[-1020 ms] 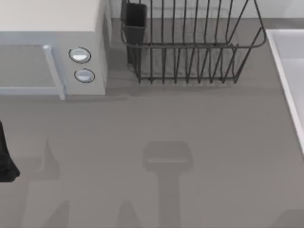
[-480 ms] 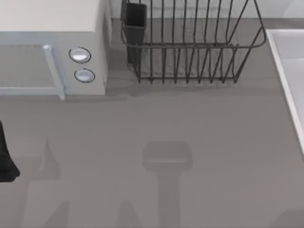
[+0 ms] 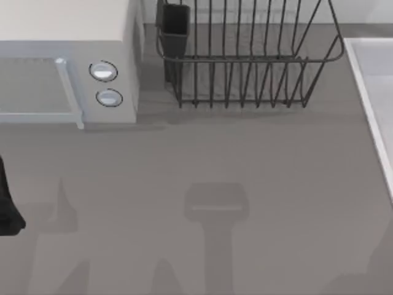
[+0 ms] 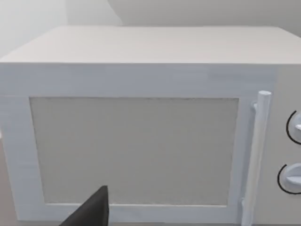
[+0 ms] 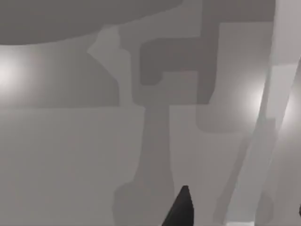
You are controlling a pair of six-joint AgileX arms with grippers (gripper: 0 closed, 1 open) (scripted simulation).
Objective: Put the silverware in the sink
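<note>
The sink (image 3: 368, 104) is a pale basin with a lighter straight rim at the table's right edge, cut off by the top view's border. No silverware is in view; it is hidden or out of frame. A dark part of my left arm (image 3: 7, 206) sits at the table's left edge, in front of the microwave. In the left wrist view, a dark tip of my left gripper (image 4: 94, 212) points at the microwave's door. A dark tip of my right gripper (image 5: 181, 209) hangs over bare grey table, next to a pale straight edge (image 5: 277, 70).
A white microwave (image 3: 67, 55) with two round knobs fills the back left. A dark wire dish rack (image 3: 245, 61) with a dark cup (image 3: 175, 24) in its left corner stands at the back middle. Arm shadows lie across the grey table (image 3: 276, 160).
A shadow at the table's front right corner has grown and crept inward. My left arm, the microwave and the rack have not moved.
</note>
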